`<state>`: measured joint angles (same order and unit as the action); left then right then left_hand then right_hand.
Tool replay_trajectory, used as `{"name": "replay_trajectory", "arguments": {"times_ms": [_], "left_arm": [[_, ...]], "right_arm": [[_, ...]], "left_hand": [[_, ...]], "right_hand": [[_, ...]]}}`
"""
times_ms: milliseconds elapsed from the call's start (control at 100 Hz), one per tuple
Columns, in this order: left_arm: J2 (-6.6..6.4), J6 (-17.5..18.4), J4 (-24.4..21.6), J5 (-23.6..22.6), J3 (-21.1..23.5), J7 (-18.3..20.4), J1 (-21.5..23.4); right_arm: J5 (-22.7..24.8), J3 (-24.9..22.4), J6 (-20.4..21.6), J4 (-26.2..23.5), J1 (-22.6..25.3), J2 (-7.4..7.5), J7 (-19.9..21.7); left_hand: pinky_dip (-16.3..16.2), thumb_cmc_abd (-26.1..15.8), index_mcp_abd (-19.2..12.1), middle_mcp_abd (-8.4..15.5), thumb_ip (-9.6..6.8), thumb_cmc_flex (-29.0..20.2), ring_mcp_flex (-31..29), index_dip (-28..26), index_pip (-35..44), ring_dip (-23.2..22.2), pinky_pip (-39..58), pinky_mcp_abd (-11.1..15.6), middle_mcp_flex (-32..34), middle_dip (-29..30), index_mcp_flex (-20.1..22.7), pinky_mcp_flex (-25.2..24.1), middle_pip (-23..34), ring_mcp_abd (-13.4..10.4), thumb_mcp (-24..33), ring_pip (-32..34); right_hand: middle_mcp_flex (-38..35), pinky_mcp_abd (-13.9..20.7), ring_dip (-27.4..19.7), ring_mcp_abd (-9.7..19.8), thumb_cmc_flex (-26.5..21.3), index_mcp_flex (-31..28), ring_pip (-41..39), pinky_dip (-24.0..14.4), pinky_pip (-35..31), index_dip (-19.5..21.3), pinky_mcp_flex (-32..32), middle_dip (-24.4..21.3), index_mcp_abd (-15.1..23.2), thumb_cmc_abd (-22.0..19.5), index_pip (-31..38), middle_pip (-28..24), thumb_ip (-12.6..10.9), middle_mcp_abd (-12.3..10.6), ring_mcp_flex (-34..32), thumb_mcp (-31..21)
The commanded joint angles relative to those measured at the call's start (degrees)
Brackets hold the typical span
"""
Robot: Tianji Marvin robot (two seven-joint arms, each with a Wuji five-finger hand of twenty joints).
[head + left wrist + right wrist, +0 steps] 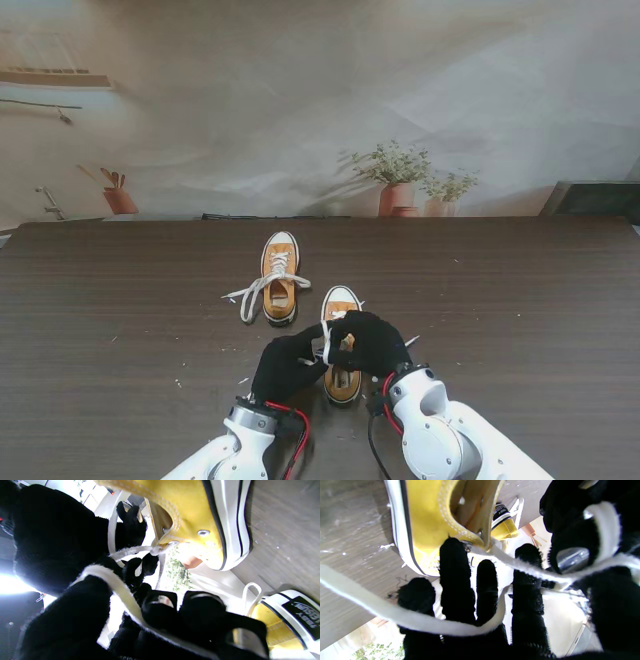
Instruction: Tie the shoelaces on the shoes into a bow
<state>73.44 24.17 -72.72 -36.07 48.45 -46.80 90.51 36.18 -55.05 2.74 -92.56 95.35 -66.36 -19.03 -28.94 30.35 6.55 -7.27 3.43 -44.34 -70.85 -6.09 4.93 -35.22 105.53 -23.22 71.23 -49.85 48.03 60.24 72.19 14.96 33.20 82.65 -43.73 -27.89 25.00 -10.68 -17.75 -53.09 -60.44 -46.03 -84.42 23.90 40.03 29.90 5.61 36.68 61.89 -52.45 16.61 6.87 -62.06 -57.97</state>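
Observation:
Two yellow sneakers with white soles stand on the dark table. The nearer shoe (342, 378) lies under both black-gloved hands. My left hand (285, 365) and right hand (377, 342) meet over its tongue. A white shoelace (120, 590) runs from the top eyelets (172, 543) across my left hand's fingers (160, 610), which curl on it. In the right wrist view another lace strand (420, 622) threads between my right hand's fingers (455, 580) and wraps a finger of the left hand (607, 600). The farther shoe (280, 278) has its laces (250, 292) tied in a bow.
The table (120, 330) is dark wood grain with small white flecks near the shoes. A pale backdrop with printed potted plants (395, 180) rises behind its far edge. A dark box (595, 198) sits at the far right corner.

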Motion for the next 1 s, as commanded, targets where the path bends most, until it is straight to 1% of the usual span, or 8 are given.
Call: {"name": "replay_trajectory", "arguments": {"times_ms": [0,210,340,460,510,720,900,990], "left_arm": [[-0.17,-0.26,0.15,-0.19,-0.13,0.50,0.34],[-0.41,-0.17,-0.06,-0.58,0.06,0.74,0.60],[-0.58,-0.33,-0.56,-0.47,0.34,1.26,1.02],[-0.82,-0.36,-1.20,-0.31,0.77,2.11,1.63],[-0.88,-0.38,-1.39,-0.23,0.96,2.29,1.87],[-0.94,-0.47,-2.17,0.77,1.43,3.44,2.68],[-0.50,-0.07,-3.06,3.70,1.89,5.01,3.41],[-0.49,1.00,-3.46,5.52,2.27,6.95,3.72]], "right_arm": [[-1.10,0.15,-0.56,-0.16,0.49,-0.30,1.00],[-3.53,-0.12,-1.50,-1.25,0.88,-0.70,1.41],[-3.31,-0.12,-1.86,-1.68,1.14,-0.67,1.35],[-5.25,-0.25,-1.94,-1.83,1.31,-0.98,1.46],[-5.61,-0.31,-1.74,-1.77,1.41,-1.13,1.05],[-6.59,-0.49,-0.66,-1.37,1.82,-1.92,-1.96],[-6.99,-1.42,-0.48,-2.72,2.69,-1.42,0.02],[-6.80,-1.75,-0.10,-2.92,2.91,-1.28,0.40]], "left_hand": [[0.72,-0.61,-7.60,1.11,0.99,1.76,-1.85,0.20,1.00,1.13,6.02,0.78,0.18,1.15,0.59,0.57,-0.48,1.55,-0.23,-0.29],[1.24,-0.84,-8.12,1.61,0.96,1.85,-1.78,0.27,0.78,1.54,4.86,0.39,-0.73,1.52,0.05,0.40,-1.72,1.73,-0.40,-1.62],[2.53,-1.19,-8.52,1.95,0.86,2.10,-1.01,0.40,0.44,2.03,0.12,-3.13,-3.03,3.20,-0.83,-1.56,-6.17,1.98,-1.06,-5.53],[0.44,-2.10,-9.35,1.10,0.67,2.39,2.63,0.61,-0.10,1.55,-4.33,-5.45,-5.83,5.61,-2.29,-7.07,-11.76,2.03,-2.09,-8.99],[-2.47,-2.46,-9.34,0.97,0.48,2.35,3.66,0.71,-0.29,1.06,-6.31,-6.01,-6.72,6.08,-2.82,-8.43,-13.25,2.42,-2.63,-10.07],[-4.05,-4.08,-9.00,0.52,0.40,2.86,5.62,0.94,-0.93,1.08,-7.78,-6.38,-8.98,7.65,-4.53,-11.56,-17.06,3.04,-3.02,-11.11],[-7.18,-7.79,-9.45,-0.53,-0.20,2.67,7.19,1.16,-1.34,0.60,-9.24,-7.29,-10.80,7.80,-5.89,-13.43,-18.79,4.02,-4.50,-11.27],[-9.29,-12.69,-10.66,-0.53,-0.49,-0.98,9.46,1.18,-1.41,0.16,-10.93,-6.96,-13.92,8.11,-6.96,-15.82,-21.83,3.81,-9.44,-12.21]], "right_hand": [[2.53,0.39,0.09,-0.04,-7.24,3.12,2.07,0.64,1.30,-0.79,-1.96,-1.10,2.00,2.54,1.37,0.69,0.26,0.13,1.55,-7.03],[4.12,0.72,0.41,-0.02,-11.58,1.59,4.16,1.07,3.23,1.62,-4.79,-2.15,-2.03,4.68,5.09,0.33,1.09,0.49,3.80,-12.32],[6.37,1.68,0.74,0.82,-13.60,3.25,4.38,1.03,3.47,6.49,-5.68,-2.55,-7.04,2.40,7.36,-0.79,1.23,0.80,4.93,-11.89],[8.32,2.30,1.22,1.02,-14.35,4.87,4.60,1.02,3.87,10.44,-7.41,-2.68,-11.31,2.27,9.68,-2.42,0.23,1.96,6.91,-12.80],[7.93,2.54,1.41,1.34,-13.68,4.30,4.46,0.94,3.62,10.84,-7.04,-2.80,-11.74,3.88,10.36,-2.97,-0.48,2.00,6.68,-14.57],[4.96,2.16,1.11,1.33,-11.44,0.22,4.50,1.61,3.16,10.82,-4.91,-3.20,-11.99,12.73,11.50,-3.77,-2.14,1.98,4.56,-23.47],[4.60,2.10,0.95,1.18,-11.49,-0.84,4.62,1.88,3.13,10.93,-4.65,-3.26,-11.76,14.23,11.14,-3.66,-2.35,1.83,4.38,-24.99],[4.20,2.26,0.95,1.22,-11.35,-1.09,4.52,1.96,3.02,11.13,-4.49,-3.23,-11.08,14.27,10.84,-3.67,-2.39,1.40,4.12,-25.07]]}}
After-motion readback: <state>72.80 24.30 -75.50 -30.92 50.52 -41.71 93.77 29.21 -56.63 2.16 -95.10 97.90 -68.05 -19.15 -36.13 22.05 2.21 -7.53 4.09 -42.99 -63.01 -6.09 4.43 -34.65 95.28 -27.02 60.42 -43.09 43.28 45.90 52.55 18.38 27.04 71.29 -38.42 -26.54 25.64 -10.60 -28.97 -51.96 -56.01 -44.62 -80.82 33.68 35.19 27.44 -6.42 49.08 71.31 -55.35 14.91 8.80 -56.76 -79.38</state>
